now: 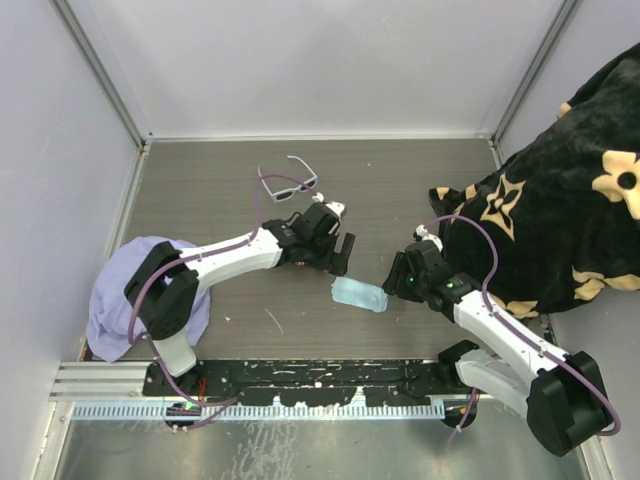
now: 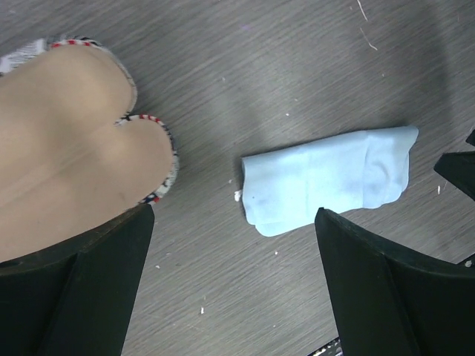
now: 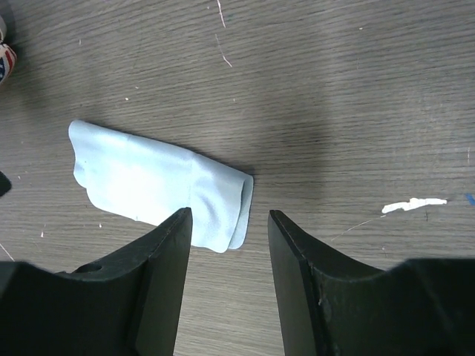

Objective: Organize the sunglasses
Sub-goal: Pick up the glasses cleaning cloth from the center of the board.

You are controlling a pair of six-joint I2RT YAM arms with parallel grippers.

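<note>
The sunglasses (image 1: pixel 288 184), with a white frame and dark lenses, lie unfolded on the table at the back, apart from both grippers. My left gripper (image 1: pixel 340 256) is open and empty, low over the table in front of them. In the left wrist view (image 2: pixel 236 216) bare table and one end of the light blue cloth lie between its fingers. My right gripper (image 1: pixel 393 274) is open and empty too. In the right wrist view (image 3: pixel 228 216) it sits just short of the folded end of the light blue cloth (image 3: pixel 159 189). The sunglasses show in neither wrist view.
The blue cloth (image 1: pixel 358 294) lies between the two grippers. A tan soft case with a flag-patterned rim (image 2: pixel 70 148) lies by my left finger. A lilac cloth (image 1: pixel 120 300) is heaped at the left. A black flowered blanket (image 1: pixel 570 210) fills the right.
</note>
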